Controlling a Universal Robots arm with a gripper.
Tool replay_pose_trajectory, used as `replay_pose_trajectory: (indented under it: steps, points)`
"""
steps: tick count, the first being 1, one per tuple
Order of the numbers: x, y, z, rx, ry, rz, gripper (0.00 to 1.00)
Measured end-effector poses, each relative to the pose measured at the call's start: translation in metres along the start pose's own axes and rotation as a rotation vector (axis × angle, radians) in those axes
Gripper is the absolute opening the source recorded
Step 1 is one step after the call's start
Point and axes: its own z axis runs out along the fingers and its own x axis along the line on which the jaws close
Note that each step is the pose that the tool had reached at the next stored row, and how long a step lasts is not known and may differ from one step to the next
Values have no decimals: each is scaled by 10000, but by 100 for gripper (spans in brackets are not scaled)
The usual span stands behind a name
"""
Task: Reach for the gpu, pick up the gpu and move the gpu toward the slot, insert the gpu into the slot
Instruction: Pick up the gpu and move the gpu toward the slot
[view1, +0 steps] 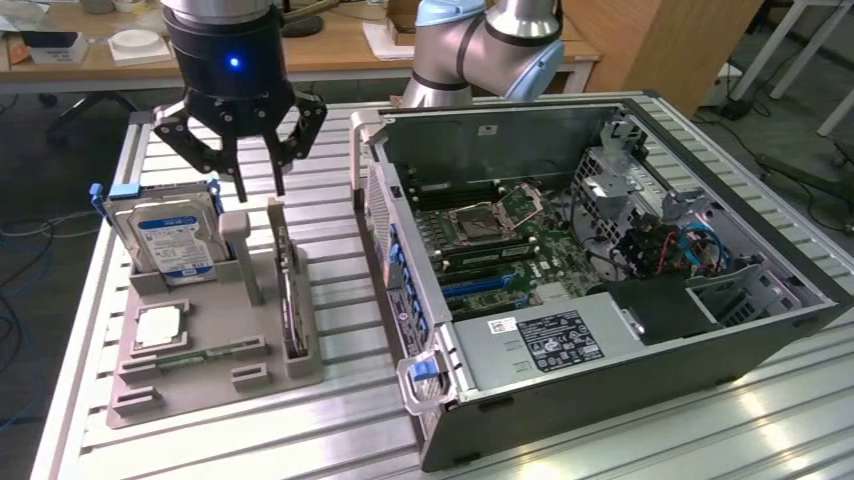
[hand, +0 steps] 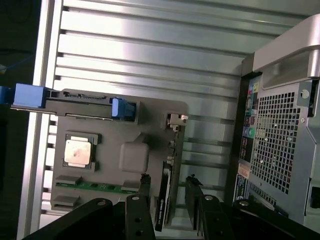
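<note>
Two-finger gripper (view1: 260, 188) hovers with jaws apart and empty, directly above the gpu (view1: 286, 290), which stands on edge in the grey holder (view1: 200, 385). Centre the card between the jaws and descend vertically. Holder posts flank the card closely. The hard drive (view1: 167, 240) stands near. The open computer case (view1: 601, 400) lies to the exterior view's right, across a bare strip of table (view1: 360, 420).

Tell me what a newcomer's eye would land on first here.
First comes the open computer case on the exterior view's right, lying on its side with its motherboard exposed. Next is the black gripper with a blue light, hanging with open fingers over the gpu. The gpu stands on edge in a grey holder beside a blue-labelled hard drive.
</note>
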Motion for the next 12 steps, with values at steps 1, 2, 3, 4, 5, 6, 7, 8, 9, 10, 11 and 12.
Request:
replay_pose_trajectory:
  steps: [1, 2, 3, 4, 5, 6, 7, 8, 9, 10, 11, 12]
  points:
    - [0, -1, 17, 0, 8, -1, 41]
    - [-1, -1, 32, 4, 12, -7, 41]
    - [-1, -2, 44, 17, 13, -11, 41]
    - [-2, -3, 57, 24, 14, -15, 41]
    - [-2, -4, 67, 29, 16, -21, 41]
    - [-1, -4, 78, 29, 15, -26, 41]
    - [-1, -4, 84, 30, 16, -29, 41]
    - [-1, -4, 91, 30, 16, -32, 41]
    - [-1, -5, 100, 29, 15, -36, 41]
    - [-1, -5, 110, 30, 16, -42, 41]
    - [-1, -6, 122, 30, 16, -44, 41]
    - [-1, -6, 131, 30, 16, -46, 41]
